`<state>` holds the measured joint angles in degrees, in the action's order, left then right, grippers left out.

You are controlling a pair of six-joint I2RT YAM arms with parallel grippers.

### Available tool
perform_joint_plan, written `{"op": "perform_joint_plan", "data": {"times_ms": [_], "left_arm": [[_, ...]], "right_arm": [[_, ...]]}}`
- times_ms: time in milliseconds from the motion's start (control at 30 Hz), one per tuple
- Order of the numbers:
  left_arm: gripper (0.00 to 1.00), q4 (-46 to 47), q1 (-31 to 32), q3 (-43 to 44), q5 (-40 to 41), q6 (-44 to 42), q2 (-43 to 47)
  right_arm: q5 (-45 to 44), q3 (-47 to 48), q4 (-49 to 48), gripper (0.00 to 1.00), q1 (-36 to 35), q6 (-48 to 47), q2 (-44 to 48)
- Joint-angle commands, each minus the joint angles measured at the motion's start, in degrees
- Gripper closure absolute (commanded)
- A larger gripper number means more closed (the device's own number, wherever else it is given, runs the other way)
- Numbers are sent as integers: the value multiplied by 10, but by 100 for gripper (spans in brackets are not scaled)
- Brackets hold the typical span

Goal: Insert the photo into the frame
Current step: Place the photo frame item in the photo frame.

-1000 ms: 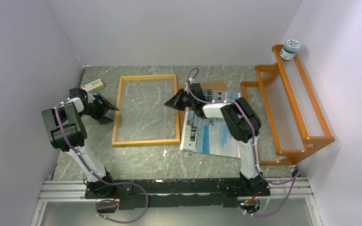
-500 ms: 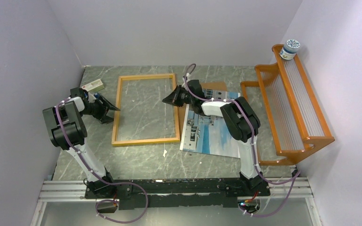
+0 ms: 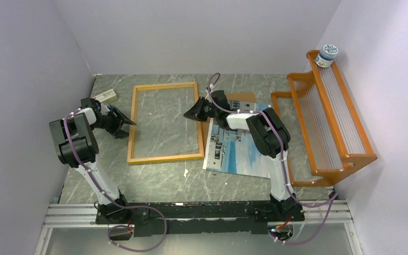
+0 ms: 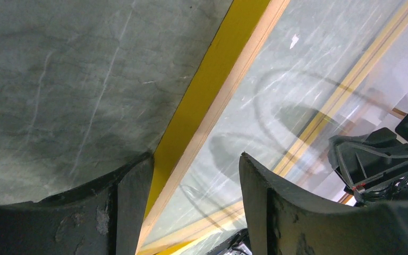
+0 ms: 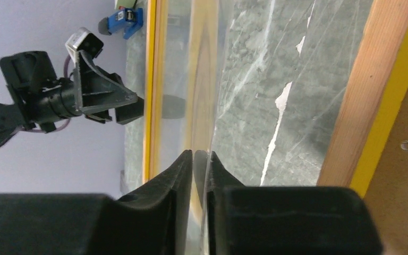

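**Left gripper** [image 3: 123, 123]: the jaws are wide apart and grip nothing. The left border of the frame [image 3: 164, 158] runs through the gap. 1 finger [image 4: 122, 207] is over the table [image 3: 154, 183] and the other is over the pane.

**Right gripper** [image 3: 192, 113]: it sits at the frame's right border, on the far half, with its tips over the pane. Its 2 fingers [image 5: 175, 175] are nearly together with a thin slit between them. Whether they pinch anything cannot be determined.

**Frame:** it lies flat between the 2 grippers.

**Photo** [image 3: 239, 154]: it lies picture-up on the wrist side of the right gripper, under that arm and outside the frame. It partly covers a brown board [image 3: 244, 97].
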<state>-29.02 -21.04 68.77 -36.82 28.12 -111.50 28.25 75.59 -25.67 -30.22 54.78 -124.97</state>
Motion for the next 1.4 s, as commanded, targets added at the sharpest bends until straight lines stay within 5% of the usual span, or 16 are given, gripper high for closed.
{"op": "perform_joint_plan", "data": {"times_ms": [0,500,933,1367], "left_arm": [[33,-6,18,-3,25,-12,-30],[21,-32,18,7,58,-18,1],[14,-82,18,-10,132,-40,110],[16,-58,17,-27,121,-20,116]], "right_arm": [[43,32,-9,75,-5,24,-5],[10,82,159,11,-8,-54,17],[-34,101,295,4,-9,-123,60],[-126,38,354,2,-9,-162,140]]}}
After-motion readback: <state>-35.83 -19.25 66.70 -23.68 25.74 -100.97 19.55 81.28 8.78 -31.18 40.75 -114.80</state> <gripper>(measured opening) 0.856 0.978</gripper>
